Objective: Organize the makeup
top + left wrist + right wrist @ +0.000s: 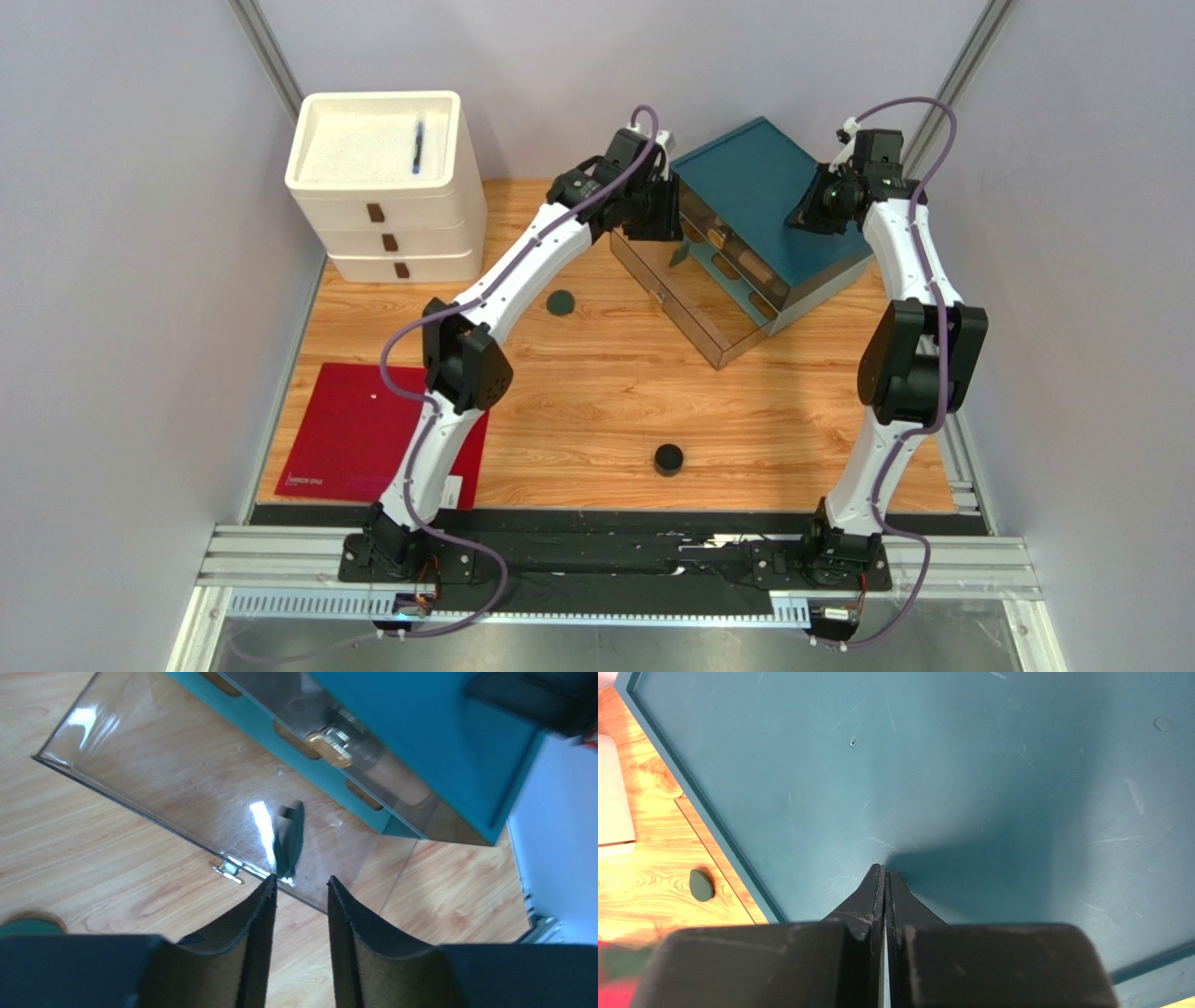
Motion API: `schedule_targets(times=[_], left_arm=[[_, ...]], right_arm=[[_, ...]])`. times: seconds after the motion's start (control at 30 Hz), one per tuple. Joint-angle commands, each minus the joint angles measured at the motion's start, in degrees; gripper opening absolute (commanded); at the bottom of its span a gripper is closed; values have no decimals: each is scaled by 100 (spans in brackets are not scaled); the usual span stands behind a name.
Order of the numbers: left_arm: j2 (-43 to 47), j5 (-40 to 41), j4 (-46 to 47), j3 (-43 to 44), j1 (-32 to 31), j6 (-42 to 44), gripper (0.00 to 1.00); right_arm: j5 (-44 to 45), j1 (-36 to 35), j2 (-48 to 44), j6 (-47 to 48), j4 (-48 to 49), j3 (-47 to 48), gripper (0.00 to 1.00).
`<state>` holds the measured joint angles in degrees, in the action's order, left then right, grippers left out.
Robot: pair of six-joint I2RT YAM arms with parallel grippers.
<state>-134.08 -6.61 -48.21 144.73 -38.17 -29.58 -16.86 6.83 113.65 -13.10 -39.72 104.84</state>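
Note:
My left gripper (300,882) is open and holds nothing; it hovers just in front of a pulled-out clear drawer (161,777) of the teal organizer (765,196). Inside that drawer a flat dark-green disc (289,840) is tilted up on its edge, apart from my fingertips. A cream gold-necked bottle (333,745) lies in the drawer above. A second dark-green disc (563,303) lies on the table left of the organizer. Near the front edge stands a black round jar (669,458). My right gripper (885,871) is shut and empty, its tips over the organizer's teal top.
A white stack of drawers (379,189) stands at the back left with a blue pen (418,144) in its top tray. A red mat (372,427) lies at the front left, partly under my left arm. Grey walls close in both sides.

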Motion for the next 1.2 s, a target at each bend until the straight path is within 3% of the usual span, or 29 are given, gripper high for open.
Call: schedule_targets(times=[0.0, 0.23, 0.4, 0.6, 1.17], left_arm=[[-356, -7, -216, 118, -15, -364, 53], [-31, 80, -233, -329, 248, -329, 58], [795, 204, 74, -2171, 828, -232, 58], [1174, 336, -92, -3309, 1523, -56, 60], [-355, 318, -892, -2388, 1620, 146, 59]], right_arm=[[570, 3, 430, 238, -1292, -420, 1], [579, 3, 422, 229, -1301, -429, 1], [561, 3, 404, 229, -1283, -473, 1], [544, -24, 457, 220, -1257, -482, 1], [552, -77, 536, 229, -1292, -385, 1]])
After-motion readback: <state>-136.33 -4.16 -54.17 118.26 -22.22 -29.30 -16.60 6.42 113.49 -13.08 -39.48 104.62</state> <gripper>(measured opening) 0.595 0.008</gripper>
